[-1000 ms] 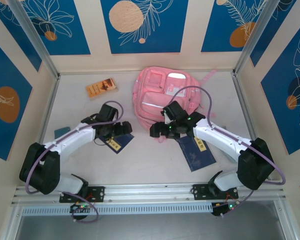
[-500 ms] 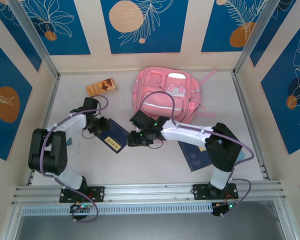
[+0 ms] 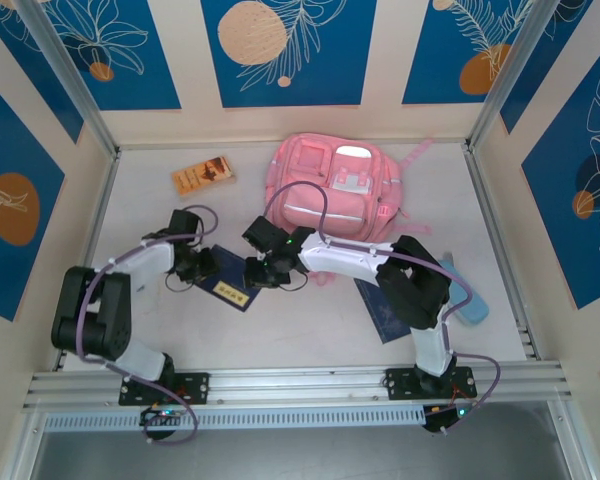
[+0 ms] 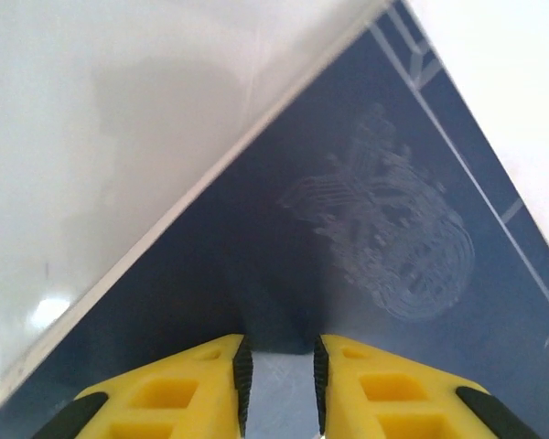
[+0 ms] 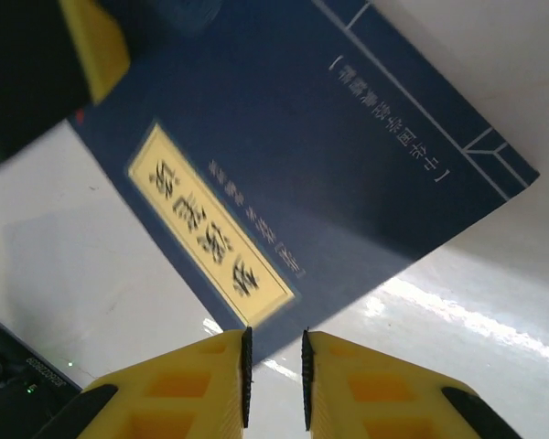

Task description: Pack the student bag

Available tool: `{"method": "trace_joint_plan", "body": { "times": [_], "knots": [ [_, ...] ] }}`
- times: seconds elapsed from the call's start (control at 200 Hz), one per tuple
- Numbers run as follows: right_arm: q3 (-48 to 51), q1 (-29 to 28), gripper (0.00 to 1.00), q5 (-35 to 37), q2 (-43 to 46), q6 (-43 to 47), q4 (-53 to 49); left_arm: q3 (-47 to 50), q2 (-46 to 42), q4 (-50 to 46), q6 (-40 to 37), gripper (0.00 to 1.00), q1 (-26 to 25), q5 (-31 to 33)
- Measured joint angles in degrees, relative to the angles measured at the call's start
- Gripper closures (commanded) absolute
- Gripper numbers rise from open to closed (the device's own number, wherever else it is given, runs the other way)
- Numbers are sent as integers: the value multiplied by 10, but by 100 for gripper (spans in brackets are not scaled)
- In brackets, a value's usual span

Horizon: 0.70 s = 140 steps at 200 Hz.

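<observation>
Nearly shut, both grippers, left gripper [image 4: 279, 380] and right gripper [image 5: 274, 380], crowding blue book [image 3: 227, 281] before student bag [image 3: 335, 190].

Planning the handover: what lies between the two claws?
In the top view, the dark blue book with a yellow label lies flat on the table, spanning the gap between the left claw and the right claw, one at each end.

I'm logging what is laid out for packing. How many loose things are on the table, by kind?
Pink backpack: 1
Dark blue books: 2, one between the two hands, one by the right arm's base
Orange-brown booklet: 1
Light blue item at the right, kind unclear: 1
Teal item at the left, mostly hidden by the left arm: 1
Total: 6
</observation>
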<state>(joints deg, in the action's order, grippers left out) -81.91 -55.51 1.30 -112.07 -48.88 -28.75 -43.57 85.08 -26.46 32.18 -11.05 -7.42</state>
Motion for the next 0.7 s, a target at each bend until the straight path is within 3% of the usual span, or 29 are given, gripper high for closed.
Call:
{"method": "trace_joint_plan", "body": {
  "times": [0.305,0.515,0.7],
  "knots": [
    [-3,0,82,-11,-37,-5,-21,98,-134,-62,68,72,-70,-4],
    [-20,7,86,-12,-64,-4,-40,107,-146,-78,93,81,-115,-12],
    [-60,29,87,-10,-90,16,-63,116,-149,-62,113,78,-150,-35]
  ]
}}
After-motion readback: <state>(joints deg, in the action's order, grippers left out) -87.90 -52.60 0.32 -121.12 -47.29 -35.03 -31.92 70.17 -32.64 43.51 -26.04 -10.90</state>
